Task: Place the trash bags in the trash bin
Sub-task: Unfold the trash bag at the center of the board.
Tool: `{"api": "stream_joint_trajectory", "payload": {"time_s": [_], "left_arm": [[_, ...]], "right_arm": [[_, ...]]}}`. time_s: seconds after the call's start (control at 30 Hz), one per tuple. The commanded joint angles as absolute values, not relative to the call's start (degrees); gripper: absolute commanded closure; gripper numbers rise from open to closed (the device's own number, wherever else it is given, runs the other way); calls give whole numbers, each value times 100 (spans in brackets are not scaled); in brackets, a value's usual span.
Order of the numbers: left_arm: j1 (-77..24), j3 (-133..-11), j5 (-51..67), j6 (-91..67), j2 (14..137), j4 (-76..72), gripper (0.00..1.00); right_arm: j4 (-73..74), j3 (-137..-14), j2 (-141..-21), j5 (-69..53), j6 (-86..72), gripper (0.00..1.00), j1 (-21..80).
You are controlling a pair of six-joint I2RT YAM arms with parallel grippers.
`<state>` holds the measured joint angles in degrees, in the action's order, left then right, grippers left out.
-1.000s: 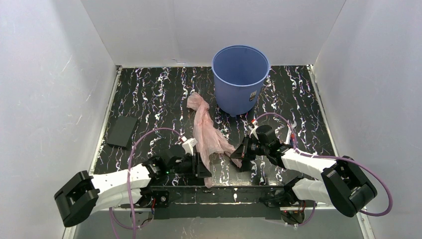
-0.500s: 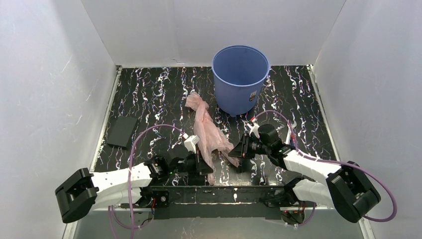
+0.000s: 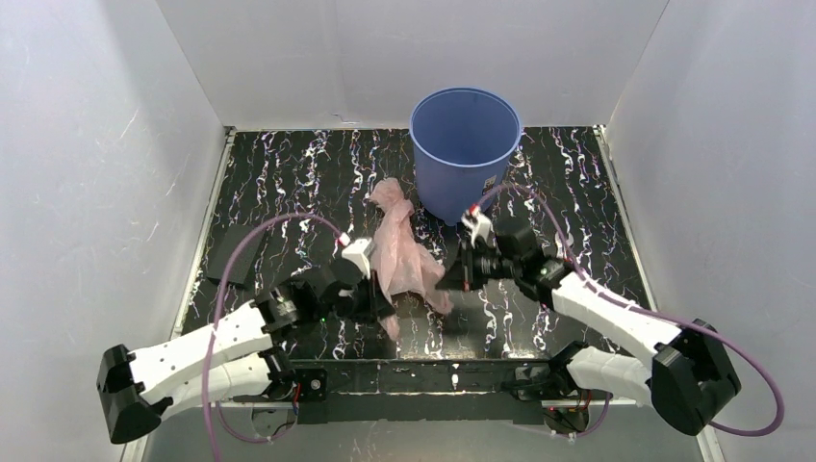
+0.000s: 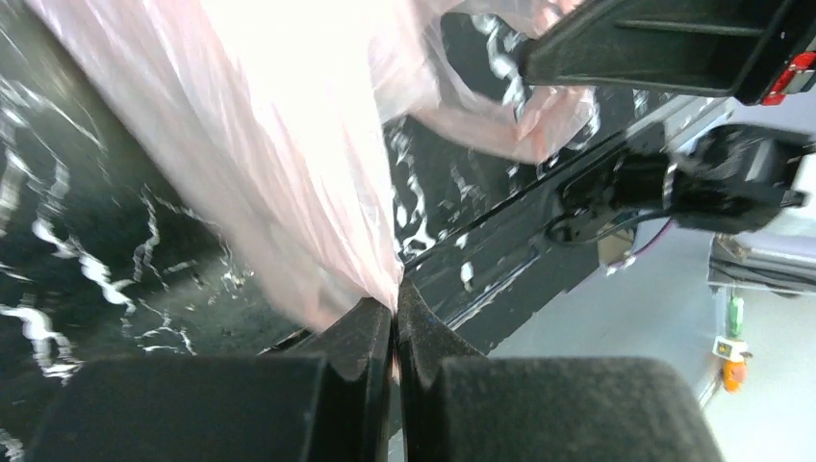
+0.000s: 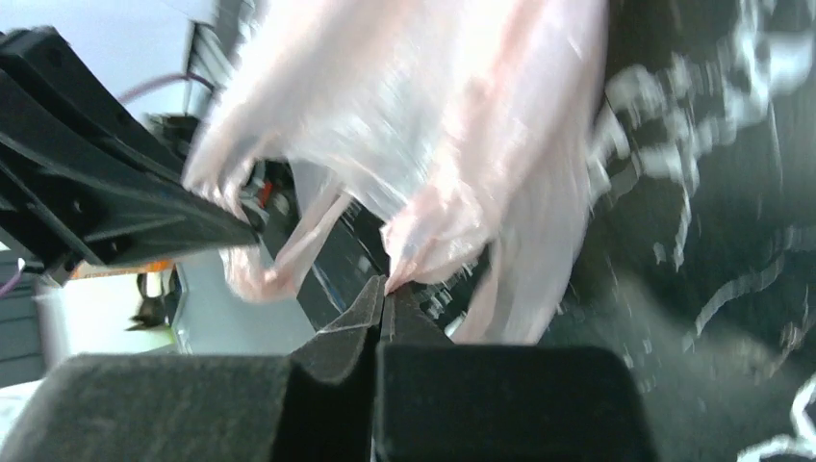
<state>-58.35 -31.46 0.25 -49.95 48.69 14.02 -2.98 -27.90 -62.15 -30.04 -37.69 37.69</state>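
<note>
The pale-pink trash bag (image 3: 396, 248) hangs stretched between my two grippers above the table's middle. Its far end trails near the foot of the blue trash bin (image 3: 466, 154), which stands upright and open at the back. My left gripper (image 3: 378, 300) is shut on the bag's near-left edge; in the left wrist view the film (image 4: 289, 144) runs into the closed jaws of that gripper (image 4: 395, 306). My right gripper (image 3: 450, 279) is shut on the bag's right edge; in the right wrist view the film (image 5: 433, 125) is pinched at the tips of that gripper (image 5: 384, 289).
A flat black rectangular pad (image 3: 232, 254) lies at the table's left side. White walls close in the left, back and right. The black marbled table (image 3: 298, 183) ends at a metal rail near the arm bases.
Both grippers have risen and moved away from the near edge toward the bin, lifting the bag's near end off the table. The bag's far end has shifted slightly.
</note>
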Motion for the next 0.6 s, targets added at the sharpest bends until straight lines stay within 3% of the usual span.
{"api": "stream_joint_trajectory", "payload": {"time_s": [0.0,0.1,0.2,0.3,0.37,0.47,0.57], "left_arm": [[-5808,-5416,-1249,-3832,4749,3740,100],[-5804,-7421,-1974,-2944,5035,4884,100],[-5801,-9063,-2438,-2341,5101,5234,100],[-5804,-9636,-1719,-1765,4792,5108,100],[-5805,-8741,-1754,-2432,4234,5047,100],[-5807,-5417,-1350,-4393,3548,4779,100],[-5930,-3407,-424,-5836,3555,3683,100]], "right_arm": [[1042,-5377,-6305,-2612,-2789,99,4079],[1939,-7529,-6887,-2148,-2285,99,4319],[1983,-9498,-7259,-2433,-2042,99,4410],[1605,-9545,-6972,-2571,-1879,99,4505],[1011,-7871,-6336,-2524,-2121,99,4534],[1188,-4988,-6010,-2107,-2772,99,4535],[1122,-3845,-5814,-2054,-3187,99,4581]]}}
